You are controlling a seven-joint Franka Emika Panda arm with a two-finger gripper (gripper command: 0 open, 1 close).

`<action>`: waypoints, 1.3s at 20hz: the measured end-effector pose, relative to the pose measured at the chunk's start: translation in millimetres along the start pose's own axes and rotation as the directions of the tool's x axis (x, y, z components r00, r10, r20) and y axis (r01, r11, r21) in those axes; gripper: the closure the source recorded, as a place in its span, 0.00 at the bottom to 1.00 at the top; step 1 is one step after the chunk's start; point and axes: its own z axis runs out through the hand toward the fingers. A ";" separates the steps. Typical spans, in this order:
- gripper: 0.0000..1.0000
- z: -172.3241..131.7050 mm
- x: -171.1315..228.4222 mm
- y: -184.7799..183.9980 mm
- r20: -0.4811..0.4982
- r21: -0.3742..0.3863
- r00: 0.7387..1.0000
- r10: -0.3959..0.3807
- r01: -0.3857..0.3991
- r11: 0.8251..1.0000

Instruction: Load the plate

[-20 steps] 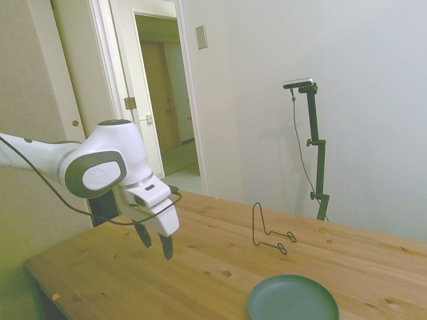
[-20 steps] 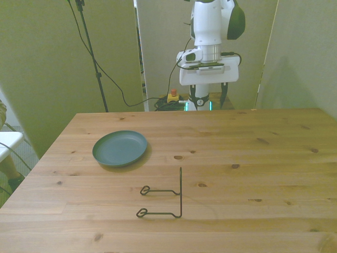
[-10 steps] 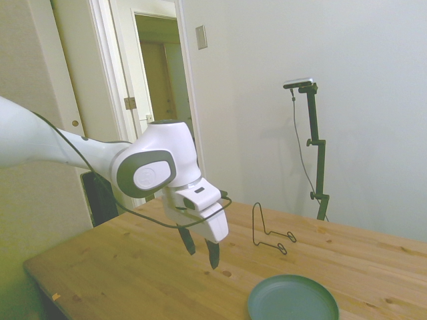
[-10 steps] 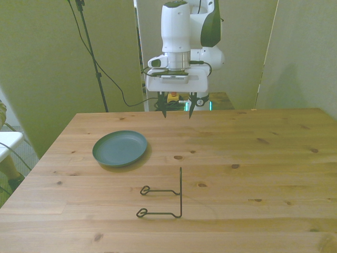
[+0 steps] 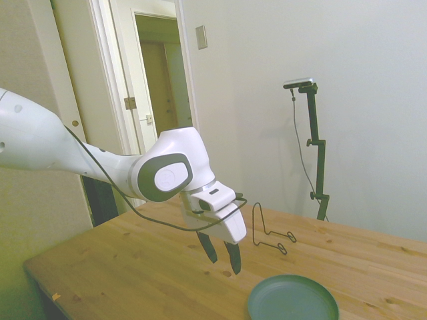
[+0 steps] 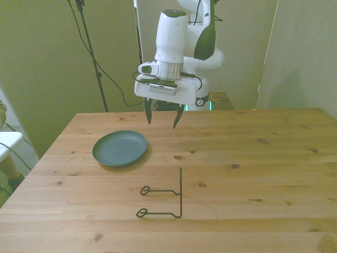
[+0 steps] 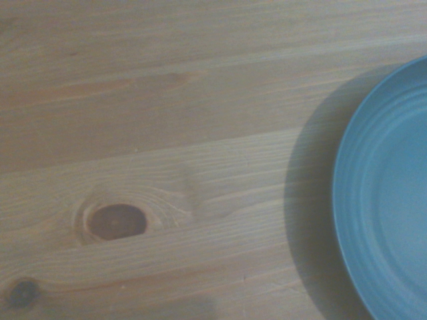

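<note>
Gripper (image 6: pixel 161 116), fingers spread and empty, hangs above the tabletop (image 6: pixel 253 158) near its far edge. Teal plate (image 6: pixel 120 148) lies flat toward the front view's left; wire stand (image 6: pixel 163 196) nearer mid-table.

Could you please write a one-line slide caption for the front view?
Open gripper hovers above the wooden table, near a teal-green plate lying flat behind a black wire stand.

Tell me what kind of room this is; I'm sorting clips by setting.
Probably a room in an office or home turned into a robot test space, not a kitchen. A bare wooden table holds only a teal plate and a wire stand, with plain walls and an open doorway behind.
</note>
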 end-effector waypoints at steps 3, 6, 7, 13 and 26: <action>0.00 9.8 8.7 4.2 -0.004 -0.009 1.000 0.020 -0.020 1.000; 0.00 13.3 14.1 8.1 -0.005 -0.013 1.000 0.030 -0.030 0.999; 0.00 10.1 13.3 6.9 -0.015 -0.014 1.000 0.019 -0.019 1.000; 0.00 12.4 35.5 21.2 -0.030 -0.027 0.998 0.058 -0.059 0.998; 0.00 57.3 26.9 -14.9 -0.051 -0.070 0.998 0.030 -0.034 0.997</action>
